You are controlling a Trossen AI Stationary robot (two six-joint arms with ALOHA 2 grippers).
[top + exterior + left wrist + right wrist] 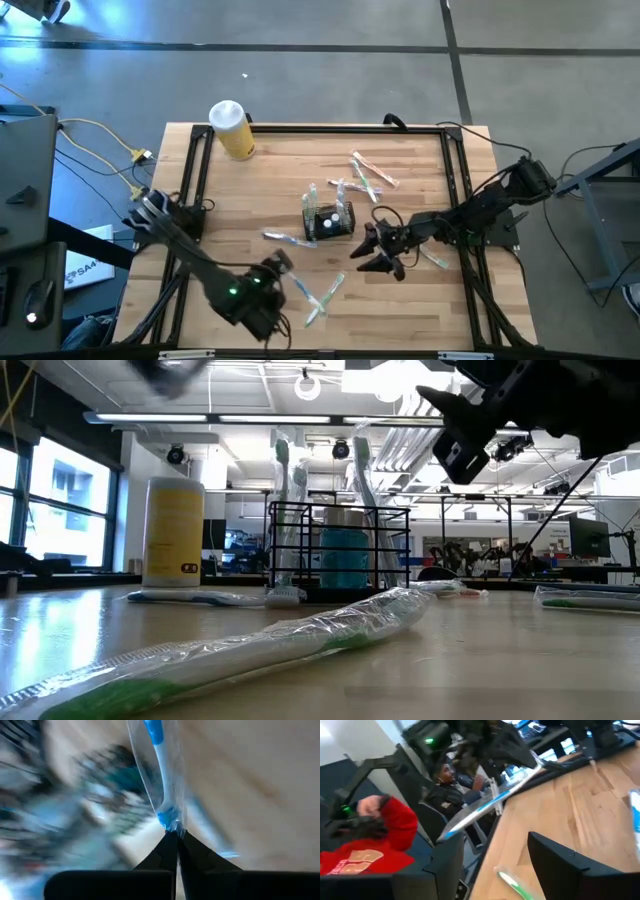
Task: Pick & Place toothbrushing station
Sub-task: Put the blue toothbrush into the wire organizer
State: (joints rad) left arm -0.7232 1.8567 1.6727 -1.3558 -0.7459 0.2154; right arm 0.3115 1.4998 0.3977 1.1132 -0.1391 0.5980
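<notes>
The toothbrushing station [330, 221], a small black mesh caddy, stands on its base at the table's middle. In the low view the station [340, 550] has toothbrushes upright in it. My left gripper [281, 263] hovers near the table's front, left of the caddy, shut on a wrapped blue toothbrush [162, 780]. That toothbrush [485, 804] also shows lifted in the right wrist view. My right gripper [381, 251] stands open just right of the caddy, its fingers level and nothing between them. My left gripper pinches one end of the wrapped blue toothbrush [172, 825] between its two shut fingertips. The brush runs straight on from the fingers, along their line. It is lifted clear of the table, slanting in the air.
A yellow cylinder with a white lid [232, 130] stands at the far left. Wrapped toothbrushes lie loose: several behind the caddy [365, 175], one left of it [285, 237], green ones near the front [325, 297]. A person in red [375, 840] sits beyond the table.
</notes>
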